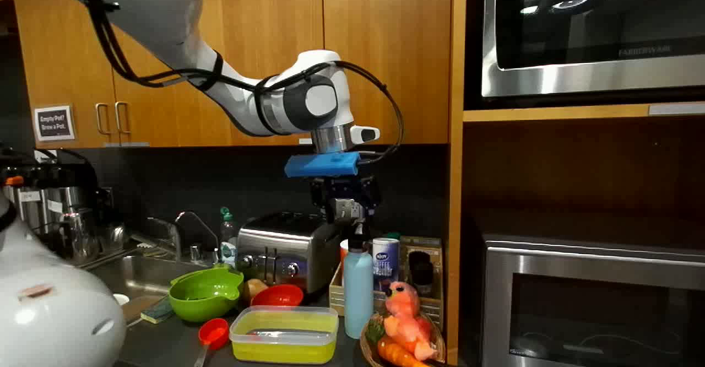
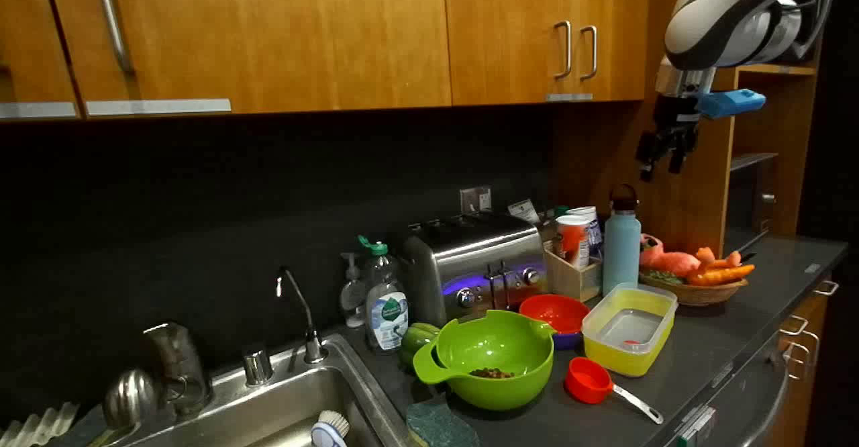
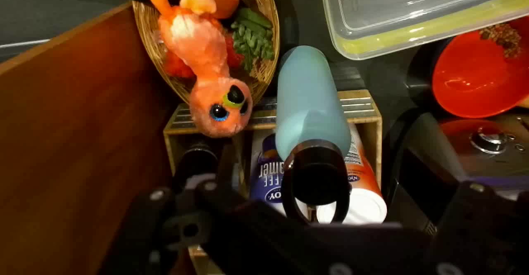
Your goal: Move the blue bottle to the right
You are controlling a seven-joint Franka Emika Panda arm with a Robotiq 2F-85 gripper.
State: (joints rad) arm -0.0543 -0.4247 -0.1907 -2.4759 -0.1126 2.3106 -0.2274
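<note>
The blue bottle (image 1: 358,292) stands upright on the counter between the wooden box and the yellow container. It also shows in an exterior view (image 2: 621,252), with its dark cap and loop handle on top. In the wrist view the bottle (image 3: 310,97) is seen from above, its cap pointing toward the jaws. My gripper (image 2: 661,170) points down above the cap, a little right of it there, with a gap between them. In an exterior view the gripper (image 1: 348,221) is over the cap, its fingers apart with a wall outlet showing between them. It is open and empty.
A wicker basket (image 2: 698,292) with a pink plush bird stands right beside the bottle. A wooden box (image 2: 577,278) with canisters is behind it. A yellow container (image 1: 283,350), a red bowl (image 1: 278,295), a green bowl (image 1: 204,301) and a toaster (image 1: 281,246) are nearby.
</note>
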